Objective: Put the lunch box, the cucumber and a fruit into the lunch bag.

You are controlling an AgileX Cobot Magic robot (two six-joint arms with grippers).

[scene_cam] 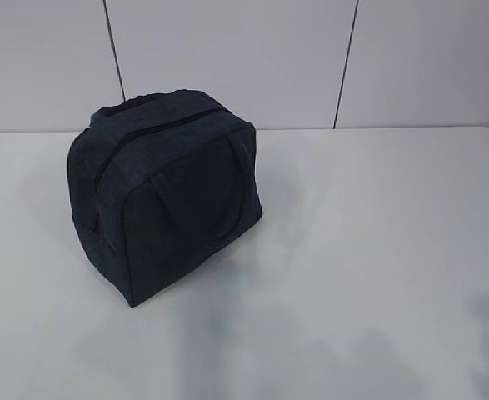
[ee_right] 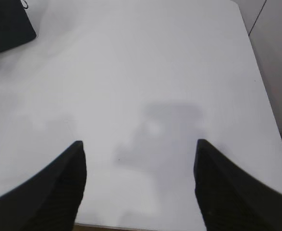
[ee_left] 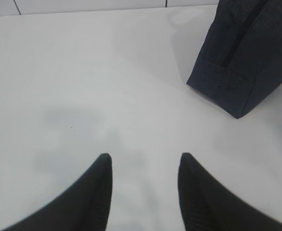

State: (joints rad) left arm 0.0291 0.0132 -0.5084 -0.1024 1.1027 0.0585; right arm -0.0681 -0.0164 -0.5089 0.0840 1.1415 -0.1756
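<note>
Only boxy navy fabric lunch bag (scene_cam: 165, 196) (zipped), smooth white table (scene_cam: 377, 250), both grippers' fingers apart, empty

No readable text, label, brand or number shows in any view.

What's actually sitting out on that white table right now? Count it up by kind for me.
Lunch bag (dark navy, zipper looks closed): 1
Lunch boxes in view: 0
Cucumbers in view: 0
Fruit in view: 0
Total on the table: 1

Whether anything is inside the bag cannot be seen.
</note>
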